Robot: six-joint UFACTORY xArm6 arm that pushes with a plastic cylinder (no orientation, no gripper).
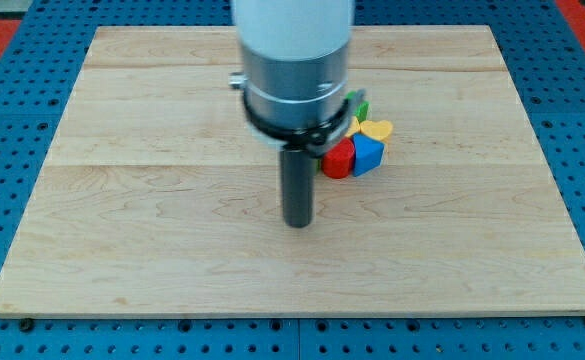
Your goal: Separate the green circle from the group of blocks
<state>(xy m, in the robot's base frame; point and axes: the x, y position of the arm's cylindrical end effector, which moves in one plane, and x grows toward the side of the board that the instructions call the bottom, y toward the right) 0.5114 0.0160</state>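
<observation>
My tip rests on the wooden board near its middle, below and to the left of a tight group of blocks. The group holds a red block, a blue block and a yellow heart-shaped block. A small green piece shows at the group's top, mostly hidden behind the arm's grey body, so its shape cannot be made out. The tip stands apart from the green circle just left of the red block, its nearest neighbour.
The arm's large grey and white body covers the board's upper middle. A blue perforated table surrounds the board on all sides.
</observation>
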